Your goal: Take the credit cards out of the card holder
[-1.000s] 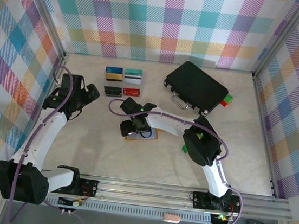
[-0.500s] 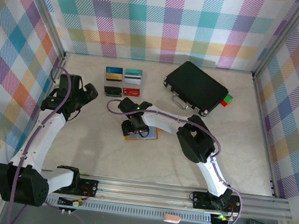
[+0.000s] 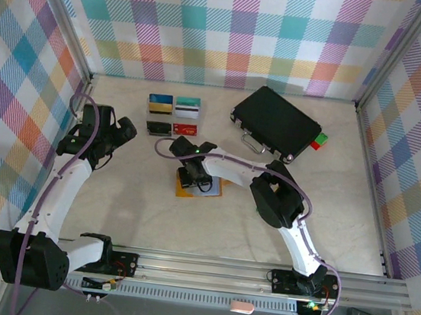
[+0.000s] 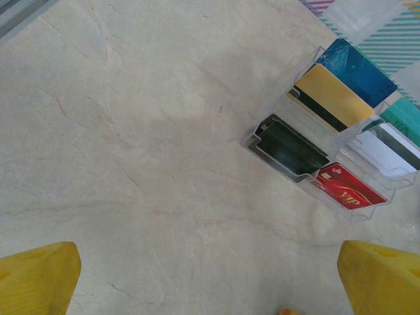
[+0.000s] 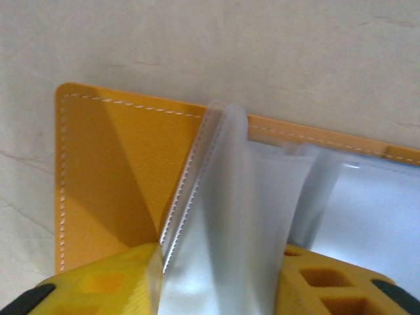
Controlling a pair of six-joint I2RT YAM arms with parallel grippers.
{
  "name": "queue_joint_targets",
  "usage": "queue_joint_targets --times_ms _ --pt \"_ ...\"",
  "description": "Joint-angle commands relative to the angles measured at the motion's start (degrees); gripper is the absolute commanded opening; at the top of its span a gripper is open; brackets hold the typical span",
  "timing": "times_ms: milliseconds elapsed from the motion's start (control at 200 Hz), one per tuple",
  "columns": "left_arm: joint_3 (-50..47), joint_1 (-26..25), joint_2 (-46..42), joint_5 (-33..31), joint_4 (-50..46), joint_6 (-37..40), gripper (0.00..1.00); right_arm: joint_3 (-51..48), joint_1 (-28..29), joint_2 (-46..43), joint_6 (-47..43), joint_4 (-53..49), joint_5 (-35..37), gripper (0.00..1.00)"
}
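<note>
The card holder (image 3: 184, 193) lies open at the table's middle, orange leather (image 5: 105, 170) with translucent grey pocket leaves (image 5: 249, 197). My right gripper (image 3: 195, 176) is down on it, and in the right wrist view its jaws (image 5: 220, 275) press a raised bunch of those leaves from both sides. Whether a card sits inside the leaves is hidden. Several credit cards rest in a clear tray (image 3: 173, 116) at the back: blue-and-gold (image 4: 341, 85), dark (image 4: 292, 146), red (image 4: 348, 190) and teal-white (image 4: 394, 134). My left gripper (image 3: 123, 133) hovers open left of the tray, holding nothing (image 4: 209, 289).
A black hard case (image 3: 276, 123) with a metal handle lies at the back right, with a green-and-red block (image 3: 322, 140) at its right corner. Checked walls close in three sides. A metal rail (image 3: 205, 264) runs along the near edge.
The right gripper's jaws have closed in on the holder's pocket leaves, and the hand shifted slightly right over the holder. The left arm has barely moved.
</note>
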Motion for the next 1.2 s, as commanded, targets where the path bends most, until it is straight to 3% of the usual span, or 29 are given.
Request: queue_joint_targets --times_ms 0,115,370,550,710,780,940,1020,1195 --pt "0.0 0.8 -0.7 -0.3 0.7 0.1 1.00 -3.6 -0.9 0.8 2.4 0.7 -3.4 0.37" --pt "0.2 0.9 -0.9 -0.5 0.5 -0.3 1.00 -3.3 -1.0 -1.3 3.2 1.8 -3.9 0.38" --pt "2.0 0.9 -3.2 -1.7 1.4 -1.3 1.00 -1.9 -1.5 -10.9 5.1 3.1 -1.2 0.56" --pt "2.7 0.9 -5.1 -1.4 4.3 0.8 1.00 -5.2 -3.2 -20.5 1.9 4.7 5.4 0.79" --pt "0.6 0.9 -7.5 -2.6 10.0 2.8 1.00 -13.7 -5.4 -31.8 -4.5 10.2 18.5 1.00" --pt "-1.1 0.8 -8.2 -3.4 13.4 3.7 1.00 -18.4 -6.8 -36.4 -8.0 14.8 24.2 0.99" --pt "-6.5 0.7 -9.4 -4.2 23.9 6.0 1.00 -25.8 -12.3 -42.7 -12.1 21.4 29.9 0.99" --pt "-10.1 0.7 -10.3 -7.5 28.1 6.9 1.00 -30.2 -15.3 -45.4 -13.8 24.4 33.6 0.99" --pt "-18.2 0.7 -12.1 -17.9 34.2 8.9 1.00 -43.4 -24.9 -54.2 -14.9 32.6 34.4 0.99"
